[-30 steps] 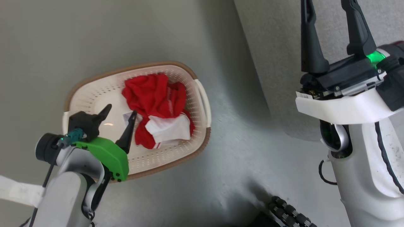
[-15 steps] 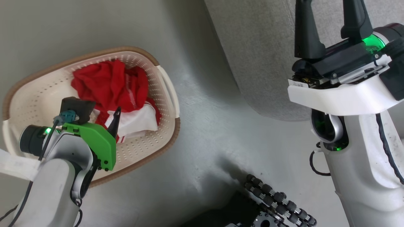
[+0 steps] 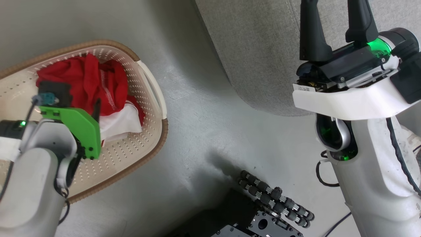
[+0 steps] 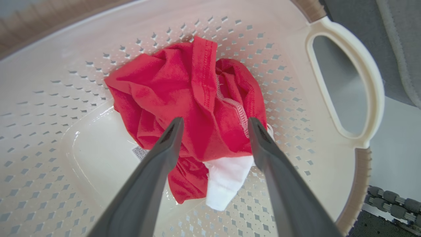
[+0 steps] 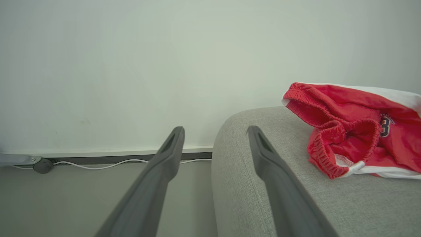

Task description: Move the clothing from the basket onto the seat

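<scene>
We're at the pick step. The left gripper [image 4: 214,121] hangs inside the basket [image 4: 49,82], fingers spread wide & pointing down at the clothing [image 4: 184,95], one finger each side of the red bundle. Nothing's gripped yet; whether the tips touch the fabric we can't tell.

Next move, as we judge it: go a bit lower so the fingers take the thick part of the bundle, close, lift clear of the rim, then swing over to the seat [image 3: 263,49]. The fabric's crumpled & limp, so a shallow pinch prob. grabs one layer only, & the loose end may trail or catch on the rim.

Containers: the basket sits on the floor [image 3: 204,115], near the seat's rounded corner but apart from it. Inside is one crumpled heap, red w/ a white panel at one end, lying toward the handle [image 4: 345,82] side. A small printed tag [image 4: 139,152] shows at the heap's edge. We see nothing else in it.

The red shorts [image 5: 355,138] w/ white trim lie on the seat already, so part of the job looks done. The right gripper [image 5: 215,129] is wide open, holds nothing, & hangs by the seat's corner, well apart from the shorts.
</scene>
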Controlling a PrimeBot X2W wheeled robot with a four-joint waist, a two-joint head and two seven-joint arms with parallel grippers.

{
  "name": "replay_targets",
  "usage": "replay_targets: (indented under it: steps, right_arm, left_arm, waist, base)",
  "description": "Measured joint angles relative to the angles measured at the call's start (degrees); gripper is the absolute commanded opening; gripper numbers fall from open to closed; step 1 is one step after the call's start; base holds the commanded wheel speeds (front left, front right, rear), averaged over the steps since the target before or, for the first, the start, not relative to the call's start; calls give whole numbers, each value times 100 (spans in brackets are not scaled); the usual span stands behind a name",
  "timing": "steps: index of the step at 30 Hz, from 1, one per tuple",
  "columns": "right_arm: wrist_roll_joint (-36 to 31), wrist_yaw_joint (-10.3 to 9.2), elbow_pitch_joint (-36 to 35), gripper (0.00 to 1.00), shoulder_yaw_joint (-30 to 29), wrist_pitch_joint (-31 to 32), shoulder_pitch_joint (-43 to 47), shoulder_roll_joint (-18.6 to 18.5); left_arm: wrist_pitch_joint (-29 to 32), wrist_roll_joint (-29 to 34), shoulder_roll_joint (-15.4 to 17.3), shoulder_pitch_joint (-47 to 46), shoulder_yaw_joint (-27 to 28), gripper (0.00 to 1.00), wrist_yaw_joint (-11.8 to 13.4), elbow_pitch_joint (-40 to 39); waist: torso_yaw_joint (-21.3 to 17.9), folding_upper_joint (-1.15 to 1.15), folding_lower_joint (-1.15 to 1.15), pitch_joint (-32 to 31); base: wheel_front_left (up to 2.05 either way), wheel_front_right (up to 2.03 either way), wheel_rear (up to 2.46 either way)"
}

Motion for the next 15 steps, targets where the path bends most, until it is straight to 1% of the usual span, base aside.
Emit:
replay_targets:
  steps: [1,4,6,10,14,15]
  right_arm:
    - [-1,-42,-1,100,-4,0,-2,0]
    - [-3,-48,-1,100,-22,0,-8,1]
    - [-3,-92,-1,100,-27,0,-15,4]
    - [-5,-97,0,100,-26,0,-35,5]
    - [-5,-98,0,100,-9,0,-103,9]
    - [-7,-98,-1,100,-9,0,-108,9]
  left_arm:
    - [40,20,49,-59,-1,100,0,22]
    - [177,20,121,-167,15,100,14,97]
    - [242,20,151,-183,14,100,18,131]
    - [388,20,180,-271,12,100,24,201]
    - [419,19,183,-373,-64,100,-19,199]
    - [445,19,182,-387,-86,100,-65,201]
  waist:
    - [-18,0,0,31]
    - [-52,0,0,115]
    - [-62,0,0,159]
    - [-58,0,0,255]
    - [-44,0,0,325]
    - [-41,0,0,342]
  base:
    - [0,0,0]
    - [0,0,0]
    - [0,0,0]
    - [0,0,0]
    - [0,0,0]
    - [0,0,0]
